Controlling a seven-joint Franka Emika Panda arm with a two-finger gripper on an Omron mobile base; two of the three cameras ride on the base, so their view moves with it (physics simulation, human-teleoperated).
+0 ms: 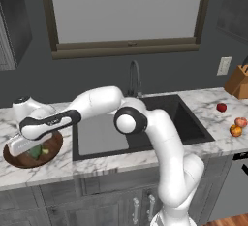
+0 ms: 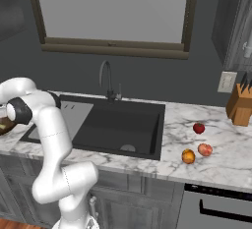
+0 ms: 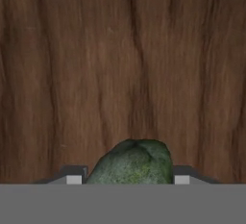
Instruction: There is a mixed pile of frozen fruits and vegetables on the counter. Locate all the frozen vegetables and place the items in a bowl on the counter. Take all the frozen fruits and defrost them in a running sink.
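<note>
Colours and patterns across the kitchen scene

A dark brown bowl (image 1: 54, 147) with streaked wood grain is seen holding a mottled dark green lump (image 3: 132, 164) and a yellow-green piece (image 1: 45, 151). White marble with grey veins is shown on the counter (image 2: 221, 149), where a bright red item (image 2: 199, 128), a pinkish-red fruit (image 2: 205, 149) and an orange, red-blushed fruit (image 2: 188, 156) are seen. The sink (image 2: 123, 127) is rendered black.

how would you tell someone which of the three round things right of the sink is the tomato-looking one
Start at the black sink and move right along the marble counter toward the wooden knife block. Three small round items sit there; take the bright red one, alone and nearest the wall. The pinkish one and the orange one lie side by side nearer the front edge.
</note>
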